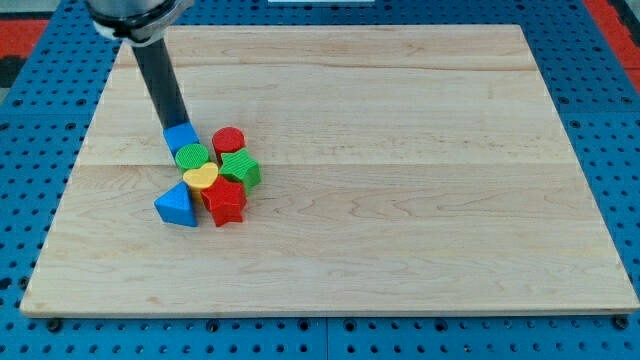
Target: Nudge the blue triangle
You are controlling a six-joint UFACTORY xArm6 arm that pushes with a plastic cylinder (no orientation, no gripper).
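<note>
camera view: the pale wooden worktop (400, 150) carries a tight cluster of blocks toward the view's left, with the yellow heart (201, 178) at its middle as landmark; the blue triangle (177, 205) lies just below and left of the heart, at the cluster's lower left edge; a red star (226, 201) touches the heart on its lower right; a green star (241, 167) sits to its right; a green cylinder (191, 156) sits just above it; a red cylinder (228, 140) stands up and right; a blue cube (181, 136) lies above the green cylinder; my tip (172, 129) rests against the cube's upper left, well apart from the triangle; the arm carries no gripper, only a dark rod.
</note>
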